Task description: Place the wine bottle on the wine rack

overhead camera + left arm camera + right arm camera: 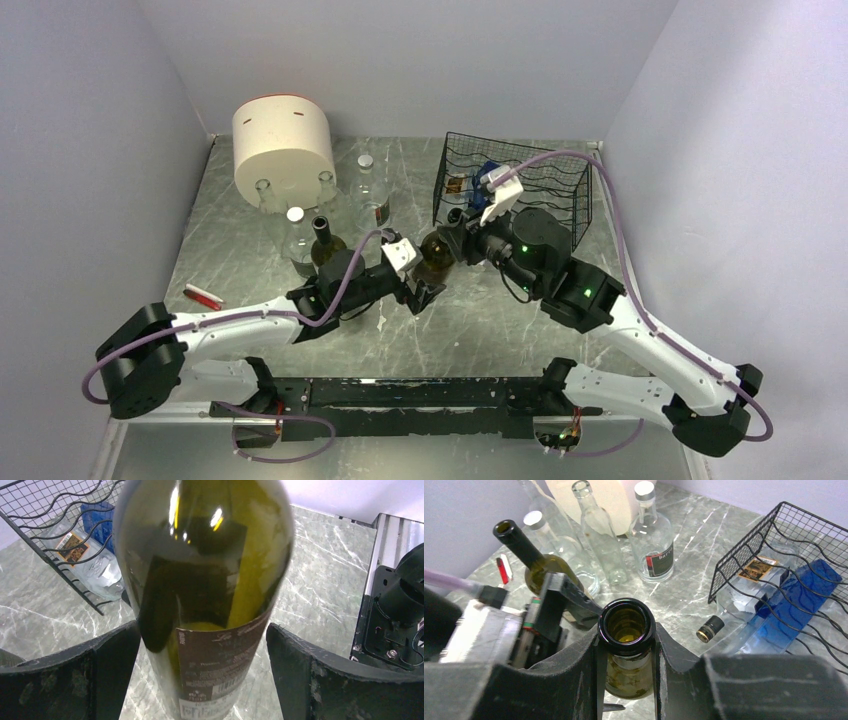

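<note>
The wine bottle (436, 262) is olive-green glass with a brown label and an open mouth. My right gripper (626, 652) is shut on its neck (626, 630), just under the lip. It shows in the top view (462, 243). My left gripper (418, 290) is open, with its fingers (340, 680) on either side of the bottle's body (210, 605). There is about the same gap on the right side and on the left. The black wire wine rack (540, 180) stands behind and to the right of the bottle. It shows in the right wrist view (774, 545) and the left wrist view (50, 525).
The rack holds a blue bottle (794, 595) and a clear bottle (744, 590) lying down. A cream cylinder (283, 148) stands back left, with several clear bottles (651, 540) and a second green wine bottle (325, 245) in front of it. A small red object (203, 296) lies left.
</note>
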Controlling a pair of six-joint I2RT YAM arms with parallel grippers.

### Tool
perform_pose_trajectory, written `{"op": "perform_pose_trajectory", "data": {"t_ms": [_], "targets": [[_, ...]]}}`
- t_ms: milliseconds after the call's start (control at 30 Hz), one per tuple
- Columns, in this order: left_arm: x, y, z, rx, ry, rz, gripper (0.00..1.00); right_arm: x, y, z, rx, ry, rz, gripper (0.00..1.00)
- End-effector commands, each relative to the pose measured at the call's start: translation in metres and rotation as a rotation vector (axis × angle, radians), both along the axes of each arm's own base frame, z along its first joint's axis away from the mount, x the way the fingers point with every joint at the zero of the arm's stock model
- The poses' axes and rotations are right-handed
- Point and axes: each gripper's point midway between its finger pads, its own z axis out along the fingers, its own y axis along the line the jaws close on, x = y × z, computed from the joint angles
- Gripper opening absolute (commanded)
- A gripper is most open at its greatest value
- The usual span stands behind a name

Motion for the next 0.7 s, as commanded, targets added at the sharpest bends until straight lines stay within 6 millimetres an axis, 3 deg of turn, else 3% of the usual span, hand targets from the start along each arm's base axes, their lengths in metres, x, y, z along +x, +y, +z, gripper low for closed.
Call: {"op": "perform_pose_trajectory", "data": {"t_ms": [0,233,467,567,600,667], "targets": [[0.003,-0.013,0.028,-0.115,-0.055,-0.026,0.99,-0.013,-0.001,0.055,0.165,-0.095,0.047,0.0],[0.006,-0.014,0.048,-0.177,-0.1,-0.025,0.91,-0.028,-0.008,0.066,0.205,-0.126,0.099,0.0],[0.008,-0.017,0.06,-0.201,-0.138,-0.029,0.73,-0.036,-0.01,0.068,0.207,-0.12,0.126,0.0],[0.011,-0.017,0.071,-0.209,-0.178,-0.025,0.54,-0.04,-0.01,0.066,0.196,-0.099,0.142,0.0],[0.011,-0.018,0.074,-0.209,-0.195,-0.027,0.43,-0.041,-0.01,0.066,0.196,-0.091,0.143,0.02],[0.012,-0.019,0.082,-0.205,-0.235,-0.03,0.12,-0.043,-0.012,0.065,0.202,-0.065,0.135,0.13]]}}
